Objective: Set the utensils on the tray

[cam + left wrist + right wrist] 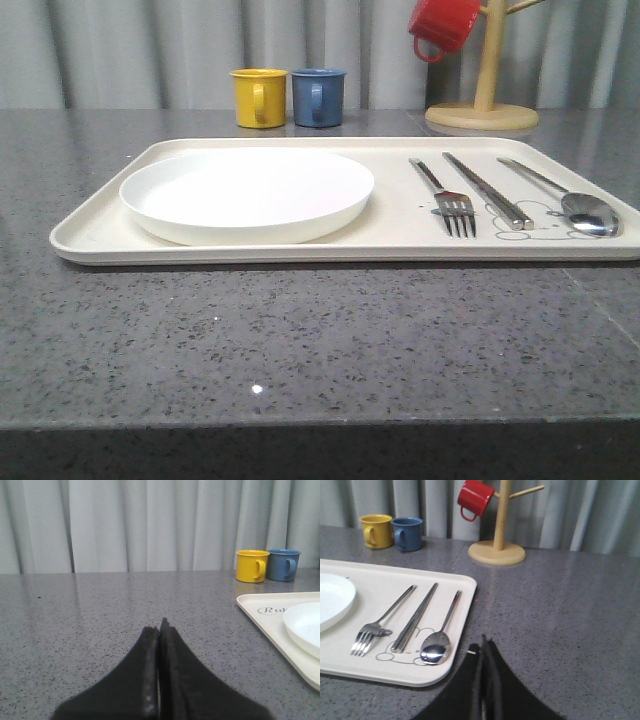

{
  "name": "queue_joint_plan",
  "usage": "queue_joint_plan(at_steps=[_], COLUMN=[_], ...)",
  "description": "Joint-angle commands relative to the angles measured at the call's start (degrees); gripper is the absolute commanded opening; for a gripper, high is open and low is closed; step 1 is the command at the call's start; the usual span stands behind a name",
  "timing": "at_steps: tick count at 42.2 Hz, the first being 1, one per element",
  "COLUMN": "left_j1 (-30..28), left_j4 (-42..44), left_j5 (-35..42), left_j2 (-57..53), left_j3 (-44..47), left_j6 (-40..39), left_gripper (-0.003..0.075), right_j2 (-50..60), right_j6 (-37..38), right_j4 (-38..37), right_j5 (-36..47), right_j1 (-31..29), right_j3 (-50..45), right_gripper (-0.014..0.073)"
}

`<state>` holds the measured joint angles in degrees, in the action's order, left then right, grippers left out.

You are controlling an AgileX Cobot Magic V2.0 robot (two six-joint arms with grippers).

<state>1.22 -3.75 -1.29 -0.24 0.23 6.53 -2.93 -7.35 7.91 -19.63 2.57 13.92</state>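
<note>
The cream tray [90,232] lies across the grey table, with three silver utensils side by side on its right part: a fork [447,199], a pair of chopsticks [487,189] and a spoon [570,199]. The right wrist view shows the fork [379,622], chopsticks [415,616] and spoon [441,634] on the tray [395,667], over a line drawing. My right gripper [484,642] is shut and empty, low over bare table just beside the tray's corner. My left gripper [160,625] is shut and empty over bare table, apart from the tray's lettered end [260,611].
A round white plate [246,192] fills the tray's left part. Behind the tray stand a yellow mug [259,97] and a blue mug [318,96]. A wooden mug tree [483,103] at the back right carries a red mug [441,24]. A curtain closes the back.
</note>
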Motion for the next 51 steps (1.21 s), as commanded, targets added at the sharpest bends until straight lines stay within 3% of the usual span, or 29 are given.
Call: queue_joint_plan(at_steps=[1, 15, 31, 35, 40, 51], left_j1=[0.05, 0.05, 0.05, 0.05, 0.05, 0.05], left_j4=[-0.53, -0.53, -0.53, -0.53, -0.53, -0.53], left_j5=[4.64, 4.64, 4.64, 4.64, 4.64, 4.64], left_j2=[-1.20, -1.20, -1.20, -1.20, -1.20, -1.20], left_j3=[0.26, 0.26, 0.26, 0.26, 0.26, 0.26], left_j6=[-0.62, -0.62, -0.62, -0.62, -0.62, -0.62], left_gripper=[-0.0020, -0.0020, -0.0020, -0.0020, -0.0020, -0.0020], right_j2=[2.53, 4.46, 4.46, 4.52, 4.52, 4.52], right_j6=[-0.34, -0.34, -0.27, 4.04, 9.84, 11.40], right_j4=[-0.42, -0.42, -0.15, -0.59, -6.67, -8.26], right_j5=[12.13, 21.42, 21.89, 22.56, 22.56, 22.43], right_j1=[-0.85, -0.70, -0.70, -0.78, -0.91, -1.81], right_j3=[-4.54, -15.24, -15.19, -15.19, -15.19, -15.19], right_gripper=[-0.0067, -0.0067, -0.0067, -0.0067, -0.0067, -0.0067])
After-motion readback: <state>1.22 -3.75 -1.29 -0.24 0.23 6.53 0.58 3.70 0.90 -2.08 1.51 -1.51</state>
